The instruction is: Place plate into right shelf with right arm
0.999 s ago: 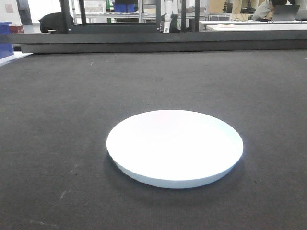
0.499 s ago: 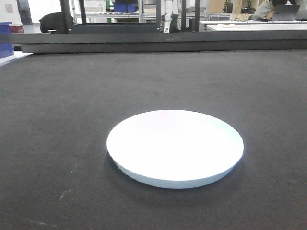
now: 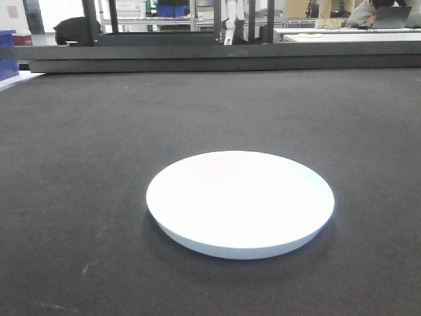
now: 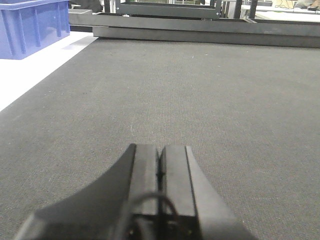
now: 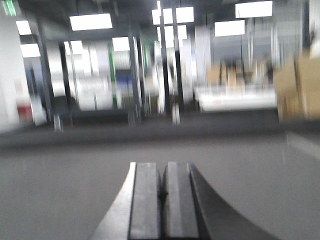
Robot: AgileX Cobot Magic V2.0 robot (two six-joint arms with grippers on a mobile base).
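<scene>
Nearest the front camera, the white plate (image 3: 240, 201) lies flat on the dark table mat (image 3: 99, 131), with no gripper touching it; a black frame rail (image 3: 223, 56) runs along the mat's far edge. At the left wrist, the left gripper (image 4: 160, 149) has its fingers pressed together on nothing above bare mat, with a blue bin (image 4: 30, 25) far off to its left. The right gripper (image 5: 161, 167), seen in a blurred view, is likewise closed and empty.

Rt wrist view blurred; ceiling lights (image 5: 90, 21) glaring; plate (image 3: 240, 201) overexposed w/ soft shadow.
</scene>
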